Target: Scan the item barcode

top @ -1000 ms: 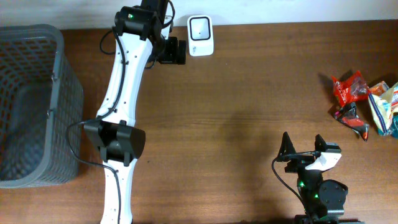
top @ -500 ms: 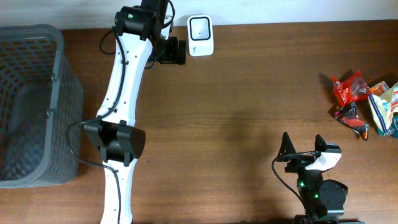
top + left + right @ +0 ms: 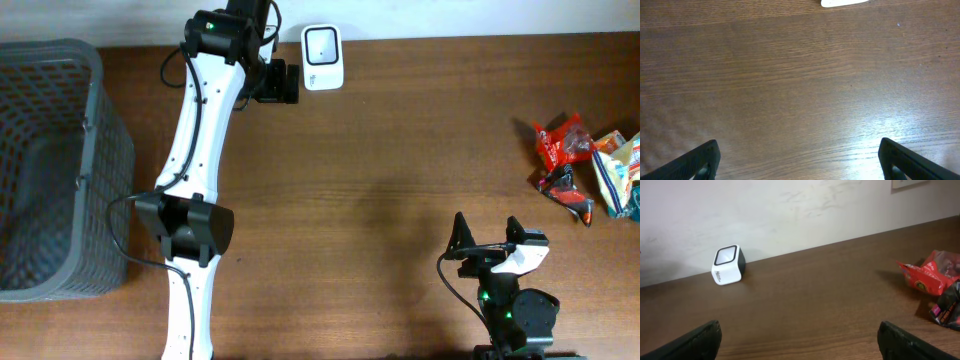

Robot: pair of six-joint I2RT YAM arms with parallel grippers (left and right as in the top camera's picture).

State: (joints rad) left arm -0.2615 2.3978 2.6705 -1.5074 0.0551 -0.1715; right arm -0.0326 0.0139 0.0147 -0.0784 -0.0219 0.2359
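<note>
The tabletop (image 3: pixel 400 150) is smooth, faintly glossy wood; the scanner (image 3: pixel 322 44) smooth white plastic; the packets (image 3: pixel 562 145) crinkled shiny foil; the basket (image 3: pixel 50 47) matt grey plastic mesh.

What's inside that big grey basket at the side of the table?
Nothing shows inside the basket, only its own grey mesh walls and dark floor. Its left side runs off the edge of the picture, so that part cannot be seen.

Left hand (image 3: pixel 284 82) reaches far forward, right hand (image 3: pixel 487 230) tucked back, both spread wide and empty.
</note>
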